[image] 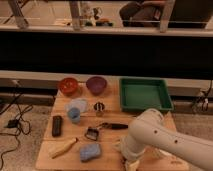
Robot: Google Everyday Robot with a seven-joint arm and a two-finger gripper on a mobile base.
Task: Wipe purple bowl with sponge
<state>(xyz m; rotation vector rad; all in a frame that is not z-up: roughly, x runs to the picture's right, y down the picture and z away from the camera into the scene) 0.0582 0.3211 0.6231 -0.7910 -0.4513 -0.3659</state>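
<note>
Gripper [131, 163] hangs low at the 5 o'clock edge of the table [75, 134], near the one sponge [90, 151]. It is open. Two bowls sit at 11 o'clock: one purple bowl [96, 84] and one red bowl [68, 86]. One green tray [145, 94] sits at 1 o'clock.

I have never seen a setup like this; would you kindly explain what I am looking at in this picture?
The large white shape is a robot arm on a mobile base. Its gripper is at the picture's bottom edge, by the table's front, right of the sponge. It holds nothing. The single camera looks down on the wooden table from its front side. At the back stand a red bowl and a purple bowl, with a green tray to their right. Nearer are a pale blue cup, a black block and a brush.
</note>
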